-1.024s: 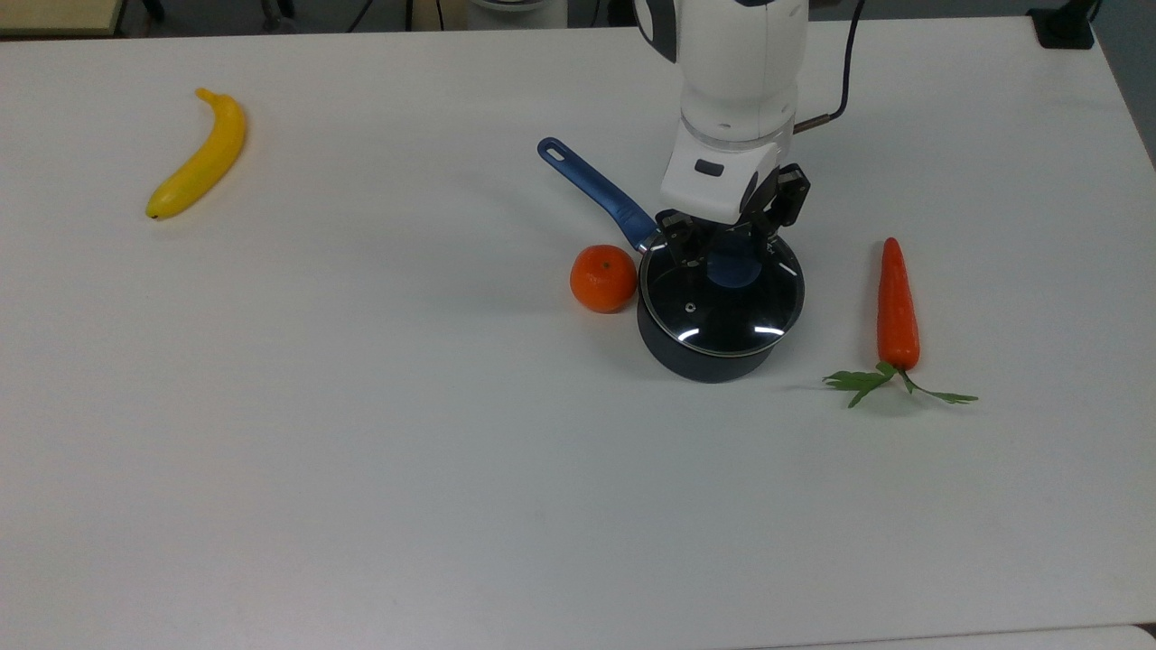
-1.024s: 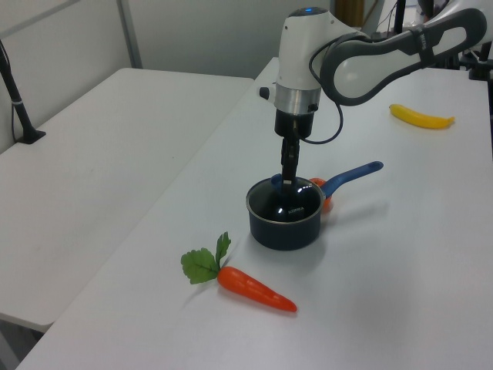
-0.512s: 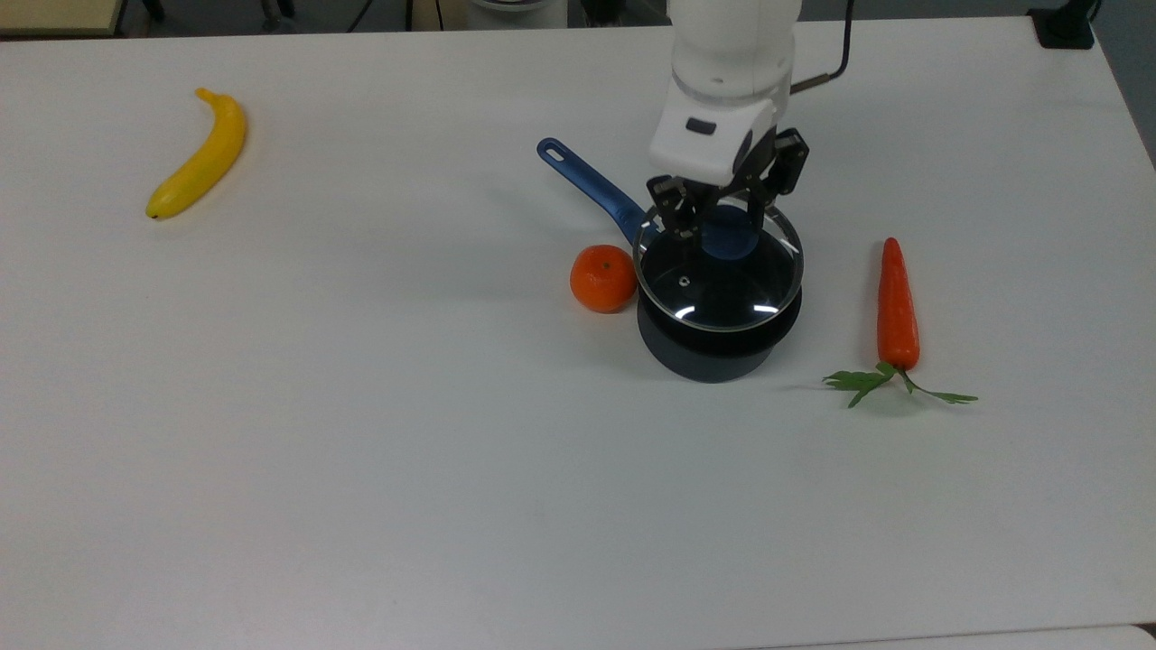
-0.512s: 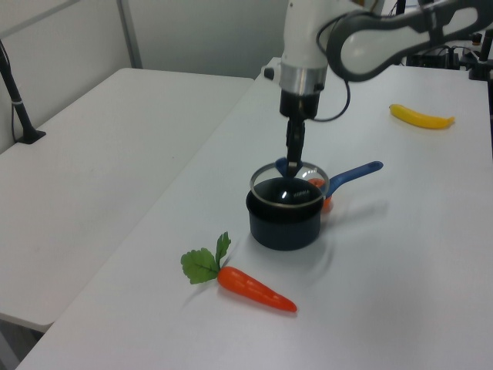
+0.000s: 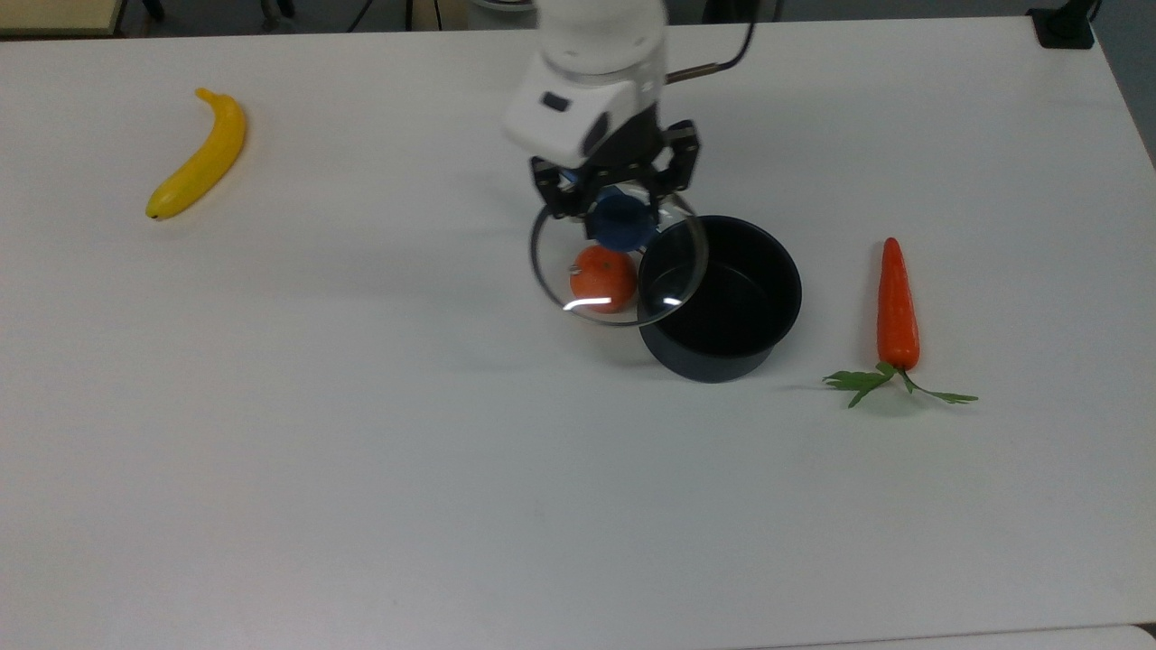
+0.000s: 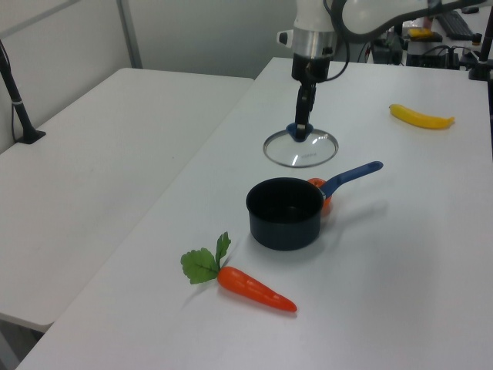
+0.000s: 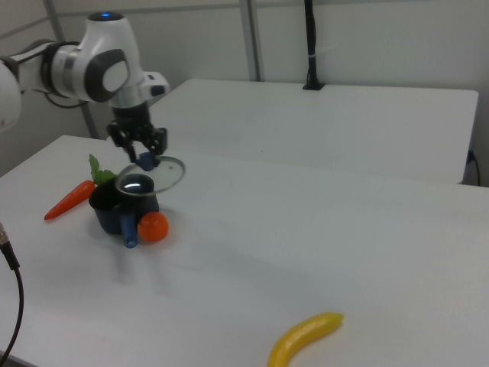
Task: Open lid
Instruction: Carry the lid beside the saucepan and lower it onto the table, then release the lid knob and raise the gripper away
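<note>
Gripper [image 5: 617, 200] gripping blue knob [image 5: 621, 222] of glass lid [image 5: 618, 264] — lid hanging level in air, clear of saucepan [image 5: 720, 302], offset toward top view's left, over tangerine [image 5: 602, 278]. Pan mouth sitting open. Judging next: setting lid down on bare table [image 5: 361, 406] — tangerine directly beneath, needing more sideways travel.

A large white table [image 5: 361, 469] stands beside a second white table [image 6: 92, 154] against a pale grey wall [image 7: 382, 38] with upright metal posts [image 7: 252, 38].

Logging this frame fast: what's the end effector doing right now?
End effector: shut on the lid by its blue knob, held in the air.
</note>
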Tool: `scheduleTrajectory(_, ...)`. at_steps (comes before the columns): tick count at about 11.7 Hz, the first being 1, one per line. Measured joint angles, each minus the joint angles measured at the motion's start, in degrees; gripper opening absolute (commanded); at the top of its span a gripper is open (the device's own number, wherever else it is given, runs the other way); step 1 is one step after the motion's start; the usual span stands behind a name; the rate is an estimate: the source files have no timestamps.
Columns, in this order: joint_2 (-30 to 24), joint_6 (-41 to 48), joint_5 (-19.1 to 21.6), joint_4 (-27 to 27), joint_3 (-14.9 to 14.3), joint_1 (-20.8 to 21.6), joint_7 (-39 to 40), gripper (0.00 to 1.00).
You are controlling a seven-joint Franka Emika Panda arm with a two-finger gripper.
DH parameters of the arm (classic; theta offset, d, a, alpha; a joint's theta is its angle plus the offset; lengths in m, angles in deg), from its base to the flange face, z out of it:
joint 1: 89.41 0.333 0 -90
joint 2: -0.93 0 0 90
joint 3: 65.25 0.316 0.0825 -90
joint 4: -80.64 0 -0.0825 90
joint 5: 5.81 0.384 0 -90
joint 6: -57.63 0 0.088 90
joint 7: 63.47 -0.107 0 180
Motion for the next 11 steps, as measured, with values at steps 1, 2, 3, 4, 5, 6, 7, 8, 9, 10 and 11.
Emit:
scheduleTrajectory(1,0.11,0.00,0.00,0.19,-0.05,-2.35,0.05,0.20)
scheduleTrajectory(2,0.53,0.00,-0.01,0.55,-0.08,-4.53,0.26,0.20)
scheduleTrajectory(3,1.48,-0.64,-0.01,0.90,-0.11,-6.50,0.51,0.20)
scheduleTrajectory(4,2.89,-3.31,-0.01,1.16,-0.12,-7.93,0.57,0.21)
scheduleTrajectory(5,4.66,-6.28,-0.01,1.32,-0.12,-8.97,0.59,0.21)
scheduleTrajectory(6,6.58,-8.97,-0.01,1.37,-0.12,-9.75,0.59,0.21)
scheduleTrajectory(7,8.16,-11.23,-0.01,1.38,-0.12,-10.25,0.59,0.21)
scheduleTrajectory(8,9.49,-12.91,-0.01,1.44,-0.12,-10.59,0.59,0.23)
scheduleTrajectory(9,10.58,-14.47,-0.01,1.56,-0.12,-10.76,0.56,0.24)
scheduleTrajectory(10,11.55,-16.08,-0.01,1.67,-0.12,-10.87,0.11,0.25)
scheduleTrajectory(11,12.40,-17.14,-0.01,1.72,-0.12,-10.93,-0.29,0.28)
